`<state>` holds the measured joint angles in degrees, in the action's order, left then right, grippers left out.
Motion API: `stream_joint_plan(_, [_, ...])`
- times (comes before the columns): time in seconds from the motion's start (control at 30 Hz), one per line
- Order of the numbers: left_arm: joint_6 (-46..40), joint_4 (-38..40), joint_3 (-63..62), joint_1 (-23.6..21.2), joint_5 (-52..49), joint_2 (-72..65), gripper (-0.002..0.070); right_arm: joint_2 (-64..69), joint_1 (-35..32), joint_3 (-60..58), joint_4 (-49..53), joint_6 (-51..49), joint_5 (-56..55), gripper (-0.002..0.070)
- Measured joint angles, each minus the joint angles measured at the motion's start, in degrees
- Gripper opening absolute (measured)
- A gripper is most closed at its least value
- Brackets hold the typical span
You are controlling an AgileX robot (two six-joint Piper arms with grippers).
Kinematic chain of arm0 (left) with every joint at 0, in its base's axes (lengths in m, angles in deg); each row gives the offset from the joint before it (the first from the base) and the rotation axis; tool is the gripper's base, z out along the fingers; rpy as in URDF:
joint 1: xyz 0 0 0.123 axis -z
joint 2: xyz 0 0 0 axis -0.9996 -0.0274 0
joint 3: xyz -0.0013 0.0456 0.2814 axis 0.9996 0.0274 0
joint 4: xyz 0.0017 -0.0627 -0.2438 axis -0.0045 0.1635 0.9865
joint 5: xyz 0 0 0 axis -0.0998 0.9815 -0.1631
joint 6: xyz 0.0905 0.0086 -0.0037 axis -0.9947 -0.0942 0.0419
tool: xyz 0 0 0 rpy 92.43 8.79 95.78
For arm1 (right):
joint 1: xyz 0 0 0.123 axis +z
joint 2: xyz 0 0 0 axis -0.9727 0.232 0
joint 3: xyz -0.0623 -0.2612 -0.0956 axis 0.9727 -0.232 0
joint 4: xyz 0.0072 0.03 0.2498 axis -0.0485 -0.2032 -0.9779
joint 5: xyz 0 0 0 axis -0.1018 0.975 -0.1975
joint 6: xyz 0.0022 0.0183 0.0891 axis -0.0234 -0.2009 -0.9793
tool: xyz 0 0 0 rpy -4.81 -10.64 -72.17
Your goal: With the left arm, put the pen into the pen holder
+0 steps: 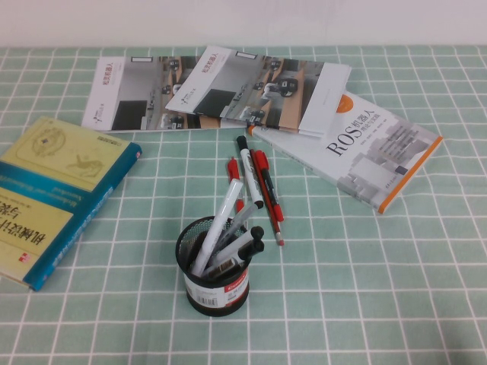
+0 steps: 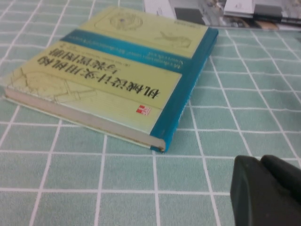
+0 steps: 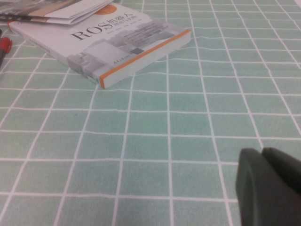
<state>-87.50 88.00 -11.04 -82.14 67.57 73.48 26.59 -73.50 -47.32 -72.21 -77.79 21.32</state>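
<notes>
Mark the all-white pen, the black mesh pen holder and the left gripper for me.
Slim all-white pen (image 1: 218, 226): high view, mid-barrel.
Round black wire-mesh pen holder (image 1: 215, 293): high view, labelled base.
Left gripper (image 2: 263, 190): left wrist view, dark finger.

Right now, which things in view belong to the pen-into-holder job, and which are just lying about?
Job:
- white pen, standing tilted in the holder
- pen holder, black mesh cup
- left gripper, low over the cloth beside the teal book

Lying about:
- red pens
- black-capped marker
- teal book
- ROS book
- booklets
- right gripper, parked
</notes>
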Motion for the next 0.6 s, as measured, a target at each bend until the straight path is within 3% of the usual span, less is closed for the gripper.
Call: stream_joint_plan(0.6, [0.00,0.00,-0.22,0.00,-0.98,0.09,-0.0003,0.00,0.00,0.00,0.00,0.00,0.00,-0.0020])
